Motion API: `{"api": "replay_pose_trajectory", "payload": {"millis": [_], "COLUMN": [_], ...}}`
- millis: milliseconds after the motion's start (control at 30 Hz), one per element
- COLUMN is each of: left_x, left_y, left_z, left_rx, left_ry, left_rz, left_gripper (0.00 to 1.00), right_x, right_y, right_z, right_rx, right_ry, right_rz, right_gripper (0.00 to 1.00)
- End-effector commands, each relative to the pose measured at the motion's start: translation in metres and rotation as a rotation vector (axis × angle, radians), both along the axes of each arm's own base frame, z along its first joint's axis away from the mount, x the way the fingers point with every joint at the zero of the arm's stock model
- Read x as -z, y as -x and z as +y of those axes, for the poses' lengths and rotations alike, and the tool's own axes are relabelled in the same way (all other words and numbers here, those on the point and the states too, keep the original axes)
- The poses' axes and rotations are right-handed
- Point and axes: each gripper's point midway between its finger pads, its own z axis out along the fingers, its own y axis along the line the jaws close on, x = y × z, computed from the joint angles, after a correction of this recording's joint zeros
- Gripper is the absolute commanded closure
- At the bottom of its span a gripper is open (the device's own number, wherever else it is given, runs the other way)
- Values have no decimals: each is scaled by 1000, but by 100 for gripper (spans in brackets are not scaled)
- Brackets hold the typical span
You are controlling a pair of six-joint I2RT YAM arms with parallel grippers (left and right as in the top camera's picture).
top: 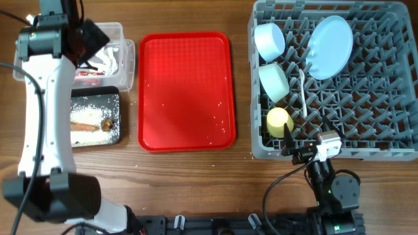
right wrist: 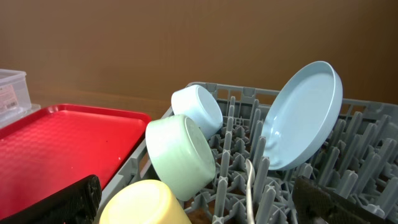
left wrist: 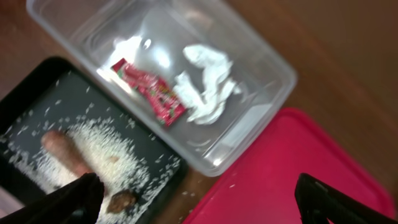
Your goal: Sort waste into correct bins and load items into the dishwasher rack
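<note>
Loose white rice grains (left wrist: 106, 146): tiny, light, unpinchable. Strays on flat red plastic tray (top: 183, 78): grip rim, tip toward black rectangular tray (top: 98, 94) beside it. Left gripper (left wrist: 198, 186), right gripper (right wrist: 196, 186) gaping, empty.

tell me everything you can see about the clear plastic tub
The clear plastic rectangular tub is transparent, with rounded corners and a raised rim, and it sits upright on the brown wooden table. On its floor a red-and-white crumpled wrapper and a crumpled white tissue lie side by side. One side runs along the shallower black rectangular tray. A corner sits close to the flat red serving tray; whether they touch is unclear.
</note>
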Motion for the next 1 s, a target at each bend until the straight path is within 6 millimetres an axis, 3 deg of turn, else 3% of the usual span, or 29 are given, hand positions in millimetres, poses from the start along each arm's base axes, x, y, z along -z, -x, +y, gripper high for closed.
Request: {"api": "replay_pose_trajectory", "payload": {"millis": [0,133,267,433,567,700,967], "left_x": [-57,-89,-87,-53,-6,24,58], "left_y": [3,17,54,97,133,160,176], "left_z": [-20,-36,-56,-65,-67,-76,-78], "left_rx": [154,327,497,533,526,554,549], "left_ry": [-39,-117,-197,-249,-280,-303,-336], "left_rz": [-187,-345,-459,-609,-698,-828,-919], "left_gripper": [0,0,0,0,0,0,0], "right_x": [-1,-1,-1,-1,-1,-1,-1], "right_y": [1,1,1,1,1,1,1], "right_z": [2,2,2,2,2,2,2], "right_rx": [-10,-10,-10,-10,-10,-10,-10], "right_ry": [-7,-7,-7,-7,-7,-7,-7], "right_rz": [-7,-6,-7,-6,-6,-6,-6], "right_gripper": [0,0,0,0,0,0,0]}}
